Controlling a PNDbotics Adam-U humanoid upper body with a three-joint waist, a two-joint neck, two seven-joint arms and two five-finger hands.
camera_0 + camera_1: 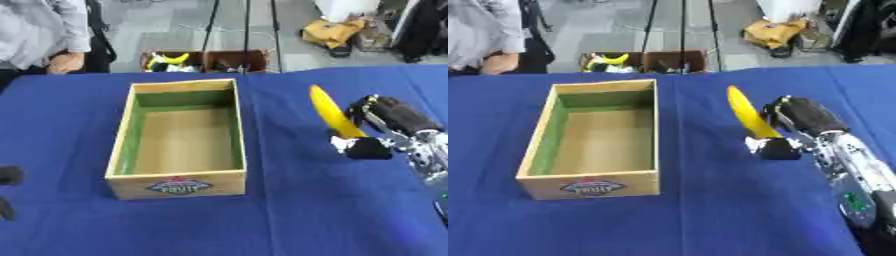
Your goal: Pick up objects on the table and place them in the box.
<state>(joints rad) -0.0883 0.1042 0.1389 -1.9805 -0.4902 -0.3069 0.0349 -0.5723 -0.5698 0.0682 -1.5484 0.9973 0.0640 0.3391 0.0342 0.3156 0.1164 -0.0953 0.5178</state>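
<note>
A yellow banana [332, 111] points up and away, its lower end held in my right hand [378, 131], which is shut on it to the right of the box. The wooden box [178, 183] stands open in the middle of the blue table with a green inner wall and a fruit label on its front; nothing lies inside it. The hand and banana are a short way right of the box's right wall. Dark fingertips of my left hand [9, 176] show at the left edge of the left eye view.
The blue cloth [289, 215] covers the whole table. Beyond the far edge, a brown crate [206, 61] on the floor holds yellow items, and tripod legs [245, 30] stand behind it. A person [44, 35] sits at the far left corner.
</note>
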